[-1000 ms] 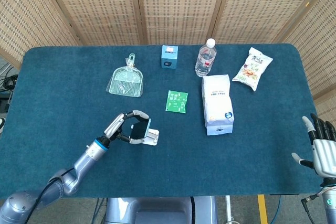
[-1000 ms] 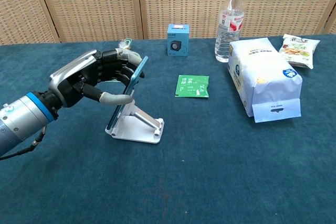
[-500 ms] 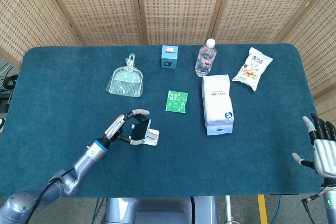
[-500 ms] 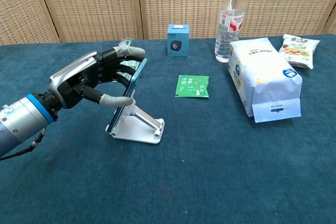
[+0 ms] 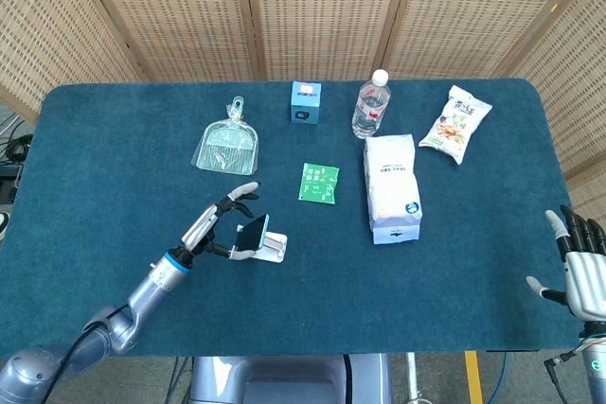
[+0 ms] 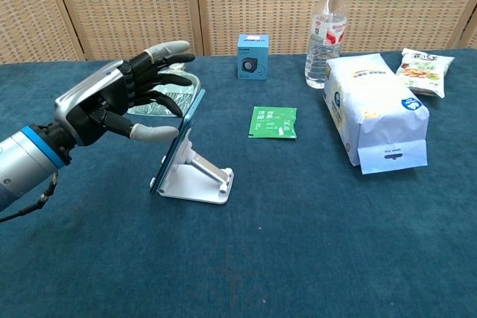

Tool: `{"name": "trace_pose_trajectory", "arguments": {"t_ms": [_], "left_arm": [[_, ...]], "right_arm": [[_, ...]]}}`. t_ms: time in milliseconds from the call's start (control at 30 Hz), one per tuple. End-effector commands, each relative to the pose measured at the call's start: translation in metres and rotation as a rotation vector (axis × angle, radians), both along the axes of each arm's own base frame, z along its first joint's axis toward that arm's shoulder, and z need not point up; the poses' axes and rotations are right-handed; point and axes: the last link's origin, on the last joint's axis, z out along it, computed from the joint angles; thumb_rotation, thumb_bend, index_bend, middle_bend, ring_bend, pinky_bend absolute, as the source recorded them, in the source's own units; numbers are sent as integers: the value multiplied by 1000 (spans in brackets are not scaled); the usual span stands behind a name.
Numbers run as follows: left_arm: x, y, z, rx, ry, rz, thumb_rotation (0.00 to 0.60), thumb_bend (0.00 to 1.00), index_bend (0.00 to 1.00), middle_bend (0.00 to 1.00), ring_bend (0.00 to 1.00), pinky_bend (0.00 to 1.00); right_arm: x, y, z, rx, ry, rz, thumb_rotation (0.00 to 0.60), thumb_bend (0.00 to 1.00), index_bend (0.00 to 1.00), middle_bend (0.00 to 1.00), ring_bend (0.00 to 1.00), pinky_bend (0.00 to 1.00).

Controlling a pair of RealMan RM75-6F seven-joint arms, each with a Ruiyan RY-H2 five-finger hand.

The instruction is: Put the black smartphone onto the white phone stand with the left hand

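Observation:
The black smartphone (image 6: pixel 179 139) (image 5: pixel 251 233) leans upright on the white phone stand (image 6: pixel 200 178) (image 5: pixel 273 248) near the table's front left. Just left of the phone, my left hand (image 6: pixel 119 102) (image 5: pixel 218 222) has its fingers spread and holds nothing; its thumb tip is close to the phone's face, and whether it touches I cannot tell. At the lower right edge of the head view my right hand (image 5: pixel 582 267) stays open, off the table's right side.
A green sachet (image 6: pixel 273 121) lies right of the stand. A white bag (image 6: pixel 376 110), a water bottle (image 6: pixel 326 24), a blue box (image 6: pixel 253 56) and a snack packet (image 6: pixel 422 71) stand farther back and right. A clear-wrapped dustpan (image 5: pixel 228 146) lies behind my left hand.
My left hand has let go of the smartphone and spread its fingers. The phone now stays on the stand by itself.

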Motion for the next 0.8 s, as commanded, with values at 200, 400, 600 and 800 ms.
{"name": "trace_pose_trajectory", "arguments": {"t_ms": [200,400,600,800], "left_arm": [[-8,-2,39,111,47,-65,600,40,22,22,108,271],[-14,-7,82,212,76,-85,600,34,0,0,73,228],[-41,-23,138,370,233,-40,600,14,0,0,14,147],[-80,-49,186,471,551,136,600,12,0,0,0,0]], "right_arm": [[3,2,-1,3,-2,13,600,0,0,0,0,0],[6,4,0,4,-7,29,600,0,0,0,0,0],[9,7,1,4,-9,45,600,0,0,0,0,0],[12,10,3,-2,-18,58,600,0,0,0,0,0]]}}
